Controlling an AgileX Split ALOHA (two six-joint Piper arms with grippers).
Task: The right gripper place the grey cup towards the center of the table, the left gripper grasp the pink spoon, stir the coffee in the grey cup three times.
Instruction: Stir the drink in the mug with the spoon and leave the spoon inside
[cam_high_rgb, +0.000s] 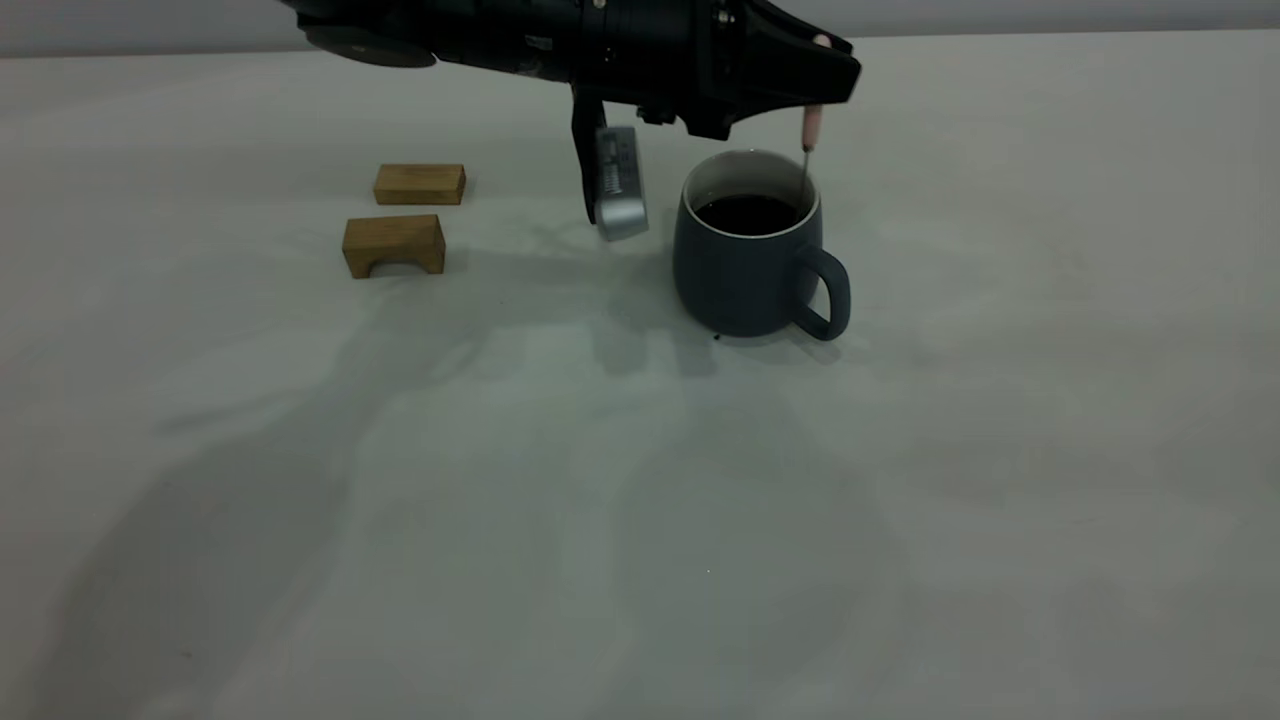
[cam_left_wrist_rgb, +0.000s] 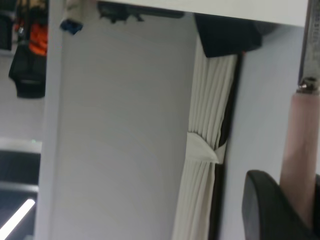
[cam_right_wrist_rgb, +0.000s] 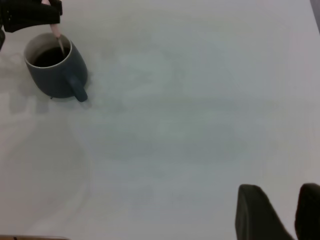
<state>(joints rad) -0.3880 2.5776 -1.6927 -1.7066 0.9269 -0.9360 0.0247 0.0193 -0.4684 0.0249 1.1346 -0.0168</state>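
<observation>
The grey cup (cam_high_rgb: 745, 270) stands upright near the middle of the table (cam_high_rgb: 640, 500), handle toward the front right, with dark coffee (cam_high_rgb: 748, 213) inside. My left gripper (cam_high_rgb: 822, 80) hovers over the cup's far right rim, shut on the pink spoon (cam_high_rgb: 811, 128), which hangs straight down with its metal neck dipping into the coffee. In the left wrist view the pink spoon handle (cam_left_wrist_rgb: 300, 145) sits clamped in the left gripper (cam_left_wrist_rgb: 300, 210). My right gripper (cam_right_wrist_rgb: 295, 215) is partly open over bare table, well away from the grey cup (cam_right_wrist_rgb: 55, 75), and holds nothing.
Two tan wooden blocks (cam_high_rgb: 420, 184) (cam_high_rgb: 394, 244) lie at the back left of the table. The left arm's silver module (cam_high_rgb: 620, 183) hangs just left of the cup. Bare table stretches in front and to the right.
</observation>
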